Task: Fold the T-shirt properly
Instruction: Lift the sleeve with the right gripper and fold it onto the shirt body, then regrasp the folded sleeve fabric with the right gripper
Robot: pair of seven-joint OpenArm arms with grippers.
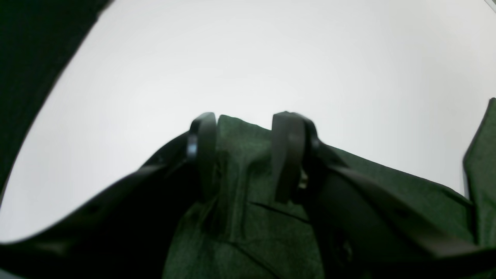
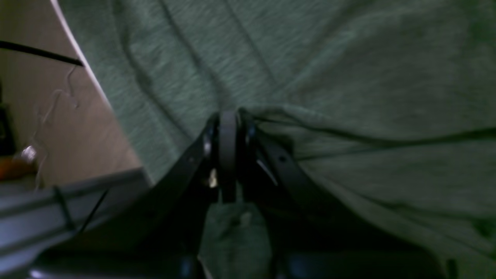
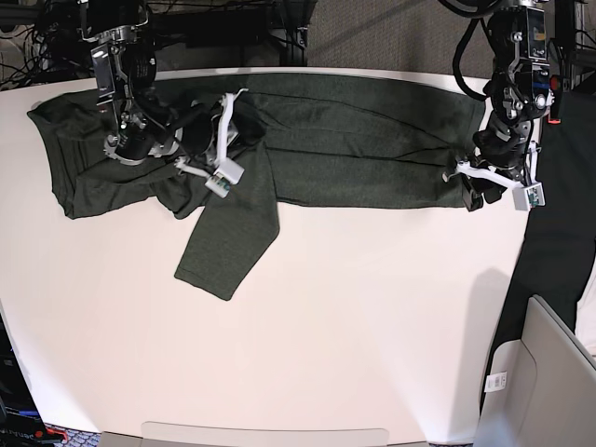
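Note:
The dark olive T-shirt (image 3: 354,140) lies spread lengthwise along the far side of the white table (image 3: 354,326), with one long sleeve (image 3: 228,242) trailing toward the near side. My right gripper (image 3: 216,169) is at the shirt's left part, shut on a pinch of cloth. Up close, its fingertips (image 2: 228,116) are pressed together and folds of the T-shirt (image 2: 348,77) run into them. My left gripper (image 3: 470,186) is at the shirt's right end. Its fingers (image 1: 203,151) stand apart, and the T-shirt's edge (image 1: 244,162) lies between and under them.
A grey seat or bin (image 3: 549,372) stands at the lower right, off the table. Dark cloth (image 3: 559,242) hangs beside the table's right edge. Cables and arm bases crowd the far side. The table edge and the floor (image 2: 58,116) show left of my right gripper.

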